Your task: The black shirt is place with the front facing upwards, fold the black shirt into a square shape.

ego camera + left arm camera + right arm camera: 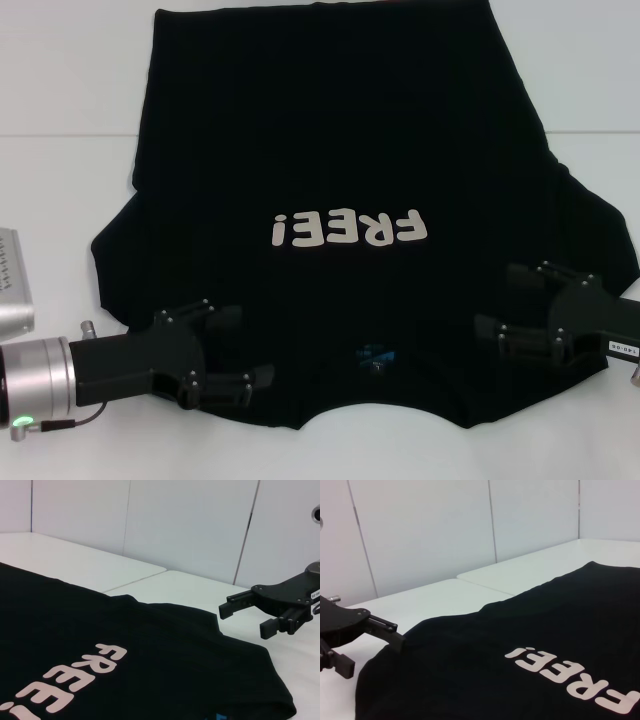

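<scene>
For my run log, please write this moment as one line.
shirt: flat, print up, unfolded | left gripper: open, over left shoulder area | right gripper: open, over right shoulder area | table: white

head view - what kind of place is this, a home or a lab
Probably a lab or test room, not a home: a black shirt spread on a plain white table, bare white wall panels behind, and nothing domestic in view.

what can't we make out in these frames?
- black shirt hem: cut off by the head view's top edge.
- Blue neck label: print too small to read.
- Left end effector and right end effector: open; contact with the cloth unclear, black on black.
- Metal object: cut off at the left edge.
</scene>
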### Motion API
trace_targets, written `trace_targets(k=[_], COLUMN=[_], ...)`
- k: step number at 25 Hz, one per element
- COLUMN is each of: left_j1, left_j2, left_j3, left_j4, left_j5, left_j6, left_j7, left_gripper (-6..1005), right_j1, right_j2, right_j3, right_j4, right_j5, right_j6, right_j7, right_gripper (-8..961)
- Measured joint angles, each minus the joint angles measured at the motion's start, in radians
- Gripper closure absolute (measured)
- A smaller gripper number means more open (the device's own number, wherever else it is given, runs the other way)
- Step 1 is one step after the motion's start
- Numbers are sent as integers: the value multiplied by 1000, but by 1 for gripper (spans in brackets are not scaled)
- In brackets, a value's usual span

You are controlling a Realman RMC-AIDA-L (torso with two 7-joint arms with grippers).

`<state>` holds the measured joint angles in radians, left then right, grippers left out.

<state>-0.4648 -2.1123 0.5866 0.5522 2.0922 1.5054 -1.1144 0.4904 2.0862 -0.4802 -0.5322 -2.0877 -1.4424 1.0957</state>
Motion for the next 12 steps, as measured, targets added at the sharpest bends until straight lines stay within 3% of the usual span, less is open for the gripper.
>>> trace_targets(k=[12], left_j1=[-2], left_j2=[0], left_j3=[2], left_j4=[0], left_j5=[2], left_j6=[1], left_j7=[-4], left_gripper=[66], right_j1=[-4], right_j2=[0], right_j3=[0], right_j4=[0], right_j5=[0], right_j6=[-15], right_j7=[1], right_gripper=[13])
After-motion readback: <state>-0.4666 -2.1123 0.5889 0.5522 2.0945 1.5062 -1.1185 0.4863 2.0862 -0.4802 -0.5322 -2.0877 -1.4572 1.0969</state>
